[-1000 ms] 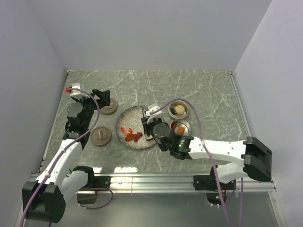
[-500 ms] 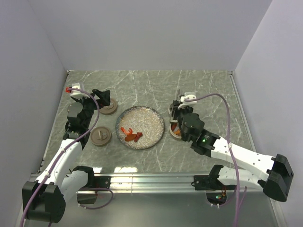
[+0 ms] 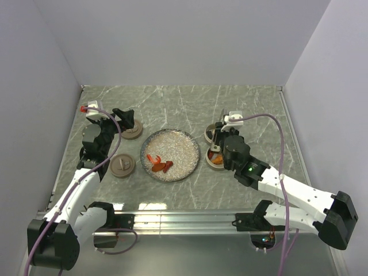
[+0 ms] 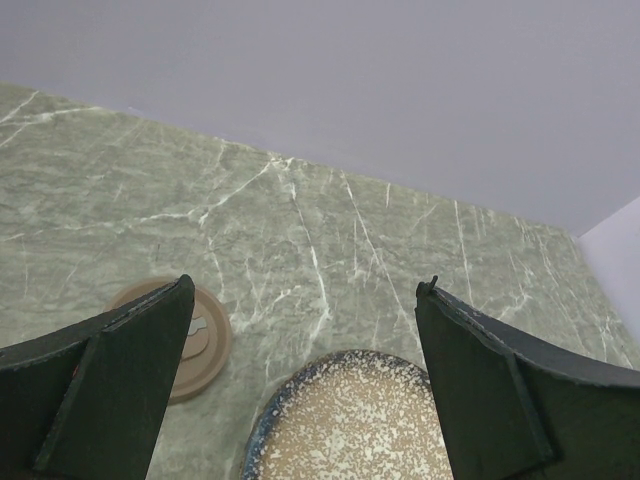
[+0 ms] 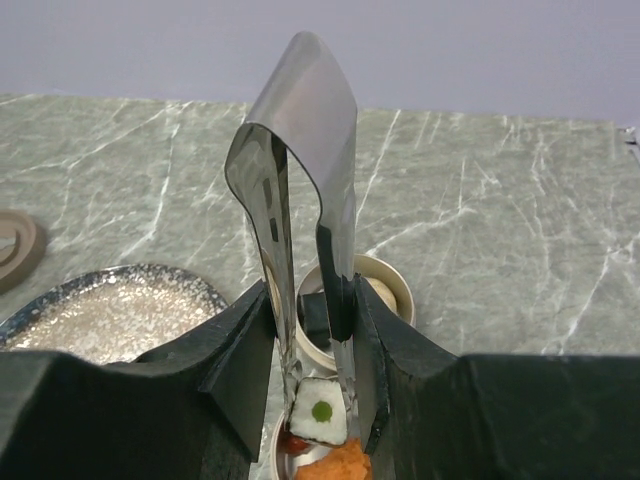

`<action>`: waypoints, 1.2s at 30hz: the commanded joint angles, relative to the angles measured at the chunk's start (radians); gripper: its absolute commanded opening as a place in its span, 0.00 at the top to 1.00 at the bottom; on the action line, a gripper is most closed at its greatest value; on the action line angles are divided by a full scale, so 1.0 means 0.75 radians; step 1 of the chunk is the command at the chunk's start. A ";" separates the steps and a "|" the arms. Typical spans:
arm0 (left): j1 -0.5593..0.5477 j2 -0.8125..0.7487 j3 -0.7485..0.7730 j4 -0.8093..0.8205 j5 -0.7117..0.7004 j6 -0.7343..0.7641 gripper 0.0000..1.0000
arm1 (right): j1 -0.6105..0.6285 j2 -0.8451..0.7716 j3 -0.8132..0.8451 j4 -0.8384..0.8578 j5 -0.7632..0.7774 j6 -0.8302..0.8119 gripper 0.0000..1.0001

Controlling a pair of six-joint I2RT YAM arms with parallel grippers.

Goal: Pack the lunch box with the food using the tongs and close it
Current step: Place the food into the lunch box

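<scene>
My right gripper is shut on the slim metal tongs. The tongs pinch a white square piece of food with a green centre. It hangs just over the near round tin of the lunch box, which holds an orange piece and a red bit. The far tin holds a pale ball and a dark piece. Red and orange bits lie on the speckled plate. My left gripper stands open and empty off to the left of the plate, by the far brown lid.
Two round brown lids lie left of the plate, one at the back under the left gripper, one nearer. Walls close in the table on the left, back and right. A metal rail runs along the near edge.
The right arm has swung from over the plate to the right, over the two tins, carrying the tongs with the white piece. The left arm has not moved.
</scene>
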 commanded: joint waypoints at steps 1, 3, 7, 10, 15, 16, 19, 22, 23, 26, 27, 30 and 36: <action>0.000 0.000 0.009 0.064 0.003 -0.008 0.00 | -0.011 -0.025 -0.003 0.008 -0.019 0.062 0.81; 0.000 -0.004 0.007 0.062 0.001 -0.008 0.01 | -0.009 -0.011 0.010 -0.022 -0.017 0.084 0.81; 0.000 -0.006 0.005 0.064 0.001 -0.004 0.00 | -0.009 0.003 0.022 -0.061 -0.015 0.109 0.81; 0.000 -0.004 0.007 0.062 0.001 -0.003 0.01 | -0.009 0.003 0.030 -0.096 0.004 0.131 0.81; 0.000 -0.008 0.005 0.062 -0.001 -0.006 0.00 | -0.009 -0.015 0.026 -0.123 0.004 0.144 0.79; 0.000 -0.008 0.005 0.062 0.001 -0.006 0.01 | -0.009 -0.015 0.026 -0.125 0.002 0.146 0.78; 0.000 -0.008 0.007 0.060 0.001 -0.008 0.00 | -0.009 -0.013 0.026 -0.125 -0.007 0.146 0.68; 0.000 -0.011 0.007 0.058 0.001 -0.008 0.01 | -0.007 -0.009 0.032 -0.113 -0.013 0.140 0.58; 0.000 -0.011 0.007 0.058 0.001 -0.008 0.01 | -0.009 -0.007 0.036 -0.106 -0.013 0.138 0.55; -0.002 -0.011 0.007 0.058 -0.001 -0.008 0.00 | -0.009 -0.003 0.049 -0.098 -0.015 0.123 0.52; 0.000 -0.011 0.007 0.058 -0.001 -0.008 0.01 | -0.009 0.001 0.051 -0.098 -0.017 0.119 0.51; 0.000 -0.011 0.007 0.058 0.001 -0.006 0.01 | -0.009 0.005 0.065 -0.094 -0.017 0.103 0.50; 0.000 -0.011 0.007 0.058 0.001 -0.004 0.00 | -0.009 -0.021 0.077 -0.090 -0.015 0.078 0.50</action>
